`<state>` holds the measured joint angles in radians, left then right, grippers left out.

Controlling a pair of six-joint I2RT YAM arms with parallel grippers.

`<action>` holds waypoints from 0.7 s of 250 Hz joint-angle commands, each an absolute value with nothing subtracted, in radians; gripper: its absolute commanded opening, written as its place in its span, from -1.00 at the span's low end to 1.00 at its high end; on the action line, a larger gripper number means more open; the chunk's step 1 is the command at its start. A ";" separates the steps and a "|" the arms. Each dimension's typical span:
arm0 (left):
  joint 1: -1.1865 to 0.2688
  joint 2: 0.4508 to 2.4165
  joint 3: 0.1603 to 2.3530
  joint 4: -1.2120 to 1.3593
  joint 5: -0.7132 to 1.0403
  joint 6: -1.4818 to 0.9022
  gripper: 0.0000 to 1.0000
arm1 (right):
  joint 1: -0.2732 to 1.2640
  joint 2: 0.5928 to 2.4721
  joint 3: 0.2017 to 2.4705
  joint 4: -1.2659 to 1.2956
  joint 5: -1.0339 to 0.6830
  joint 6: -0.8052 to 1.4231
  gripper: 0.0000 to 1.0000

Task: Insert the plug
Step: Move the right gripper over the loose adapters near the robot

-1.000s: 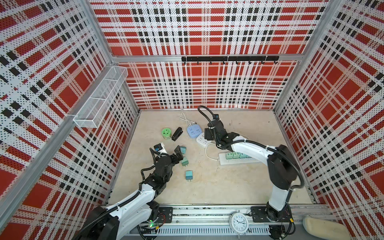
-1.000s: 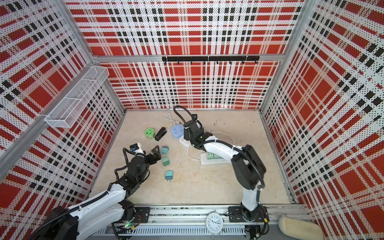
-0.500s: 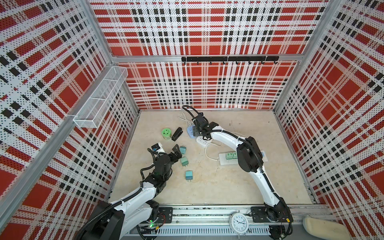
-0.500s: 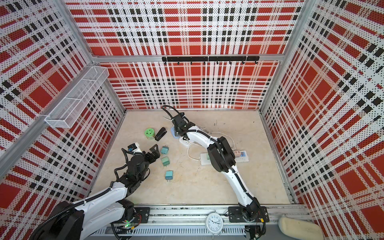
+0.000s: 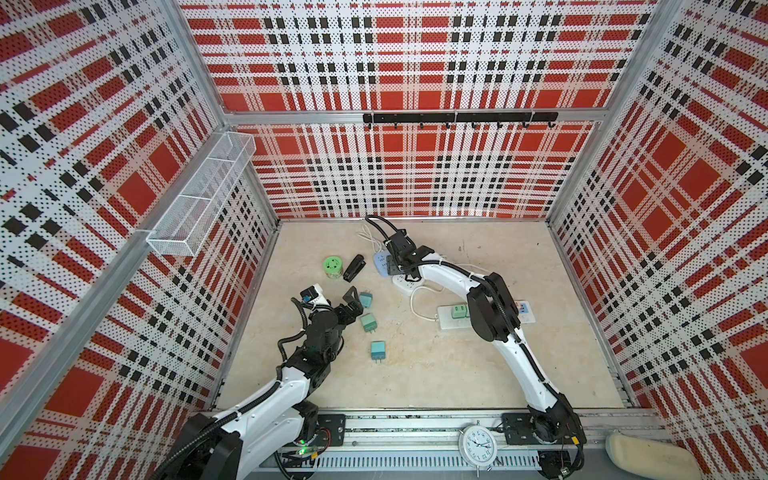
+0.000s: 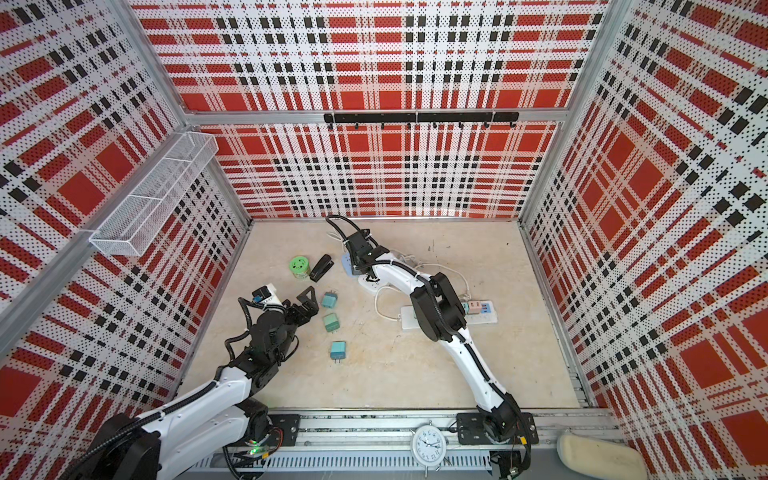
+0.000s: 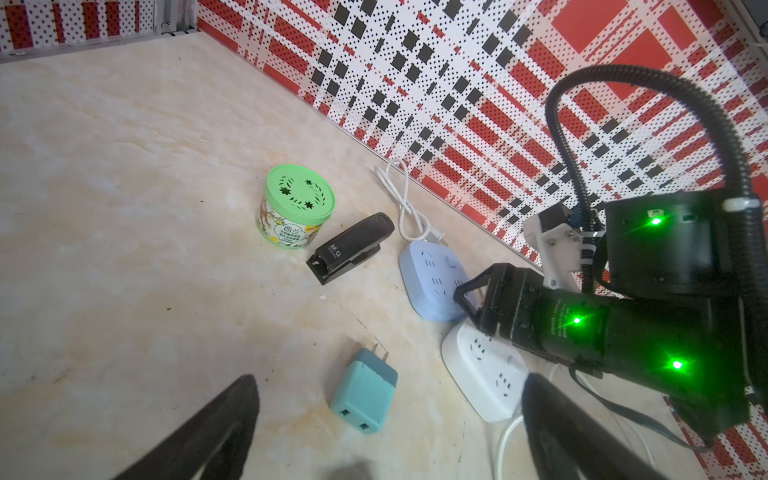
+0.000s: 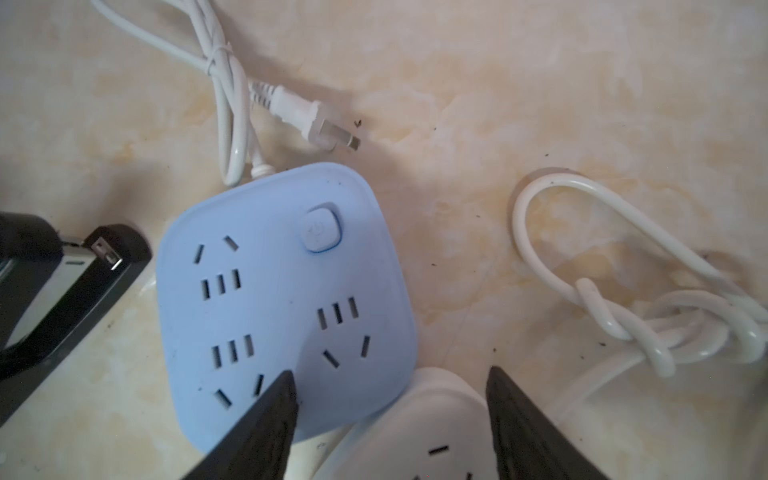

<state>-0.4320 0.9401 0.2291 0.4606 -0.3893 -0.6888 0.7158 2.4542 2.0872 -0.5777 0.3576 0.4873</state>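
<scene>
Both top views show 3 teal plugs (image 5: 368, 322) on the floor (image 5: 457, 374), left; the left wrist view shows 1, by the wide-apart left claw (image 7: 390, 378). Farther, the right claw (image 8: 390, 372) is apart, empty, over a blue socket box (image 8: 282, 291).

Brand mark "M&G" on the black stapler (image 7: 351, 245)

The right arm (image 5: 490, 307) hides much of the long white power strip (image 5: 446, 322); the black stapler (image 8: 89, 293) runs off the right wrist view's edge.
</scene>
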 commanded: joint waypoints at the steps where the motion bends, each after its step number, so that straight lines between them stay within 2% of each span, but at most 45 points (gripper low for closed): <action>1: -0.428 0.925 0.244 0.451 -0.381 -0.709 0.99 | 0.707 2.384 1.995 -0.553 0.426 0.518 0.40; 47: -0.429 0.916 0.242 0.450 -0.376 -0.709 0.99 | 0.693 2.405 2.005 -0.587 0.408 0.526 0.41; 105: -0.428 0.922 0.245 0.450 -0.371 -0.711 0.99 | 0.688 2.470 2.048 -0.598 0.247 0.525 0.50; 175: -0.428 0.939 0.253 0.450 -0.362 -0.713 0.98 | 0.749 2.372 1.878 -0.505 0.189 0.517 0.37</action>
